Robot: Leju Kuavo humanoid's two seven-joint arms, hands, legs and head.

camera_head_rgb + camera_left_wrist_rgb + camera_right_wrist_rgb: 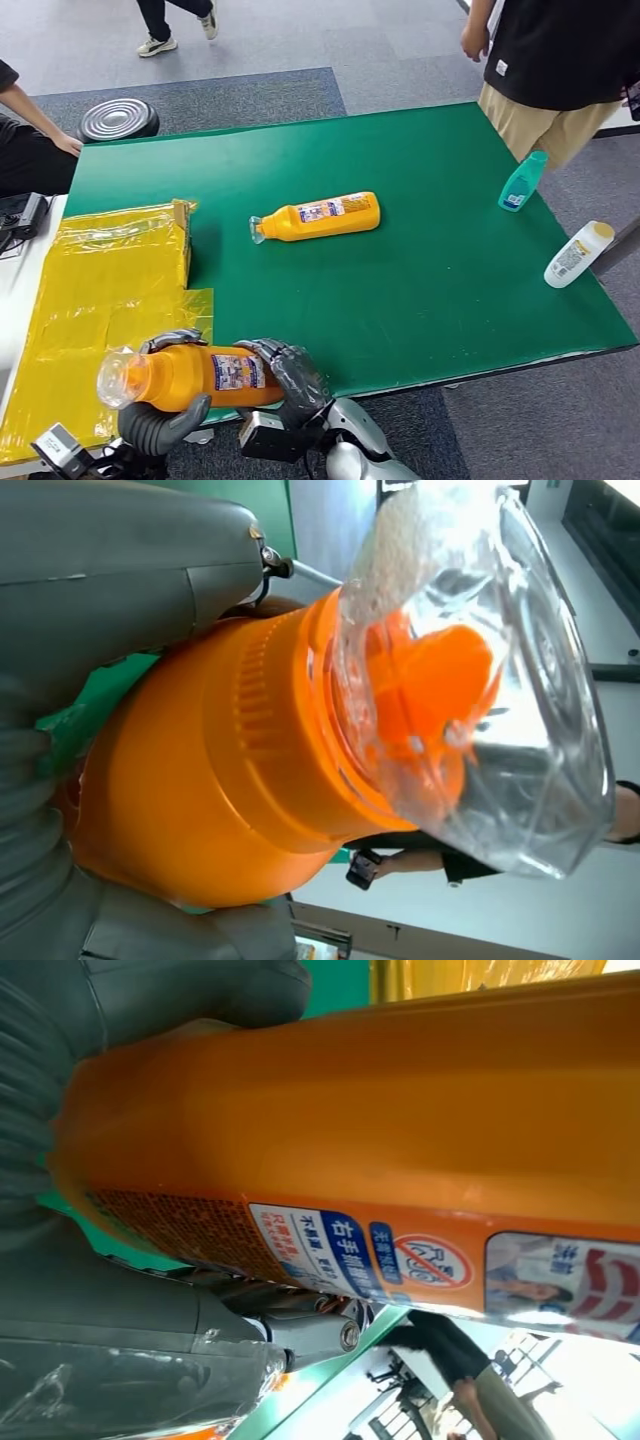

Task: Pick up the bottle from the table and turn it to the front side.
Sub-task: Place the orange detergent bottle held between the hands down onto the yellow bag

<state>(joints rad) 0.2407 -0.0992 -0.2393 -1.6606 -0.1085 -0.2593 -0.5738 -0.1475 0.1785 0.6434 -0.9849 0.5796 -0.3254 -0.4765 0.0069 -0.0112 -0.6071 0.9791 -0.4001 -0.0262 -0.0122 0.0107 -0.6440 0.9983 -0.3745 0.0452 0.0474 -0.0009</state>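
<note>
An orange bottle [198,375] with a clear cap lies sideways in the air at the table's near edge, its label facing up toward me. My left hand [162,420] grips its neck end near the cap [483,680], thumb below. My right hand [290,375] grips its base end. In the right wrist view the bottle's label [423,1260] sits close against the hand. In the left wrist view the orange shoulder [226,770] lies in the hand. A second orange bottle [321,217] lies on its side mid-table, cap pointing left.
The green table [423,290] carries a yellow-taped box [113,290] at the left, a teal bottle [522,182] and a white bottle [577,253] at the right edge. A person [555,70] stands at the far right; another person's arm [38,120] is at the left.
</note>
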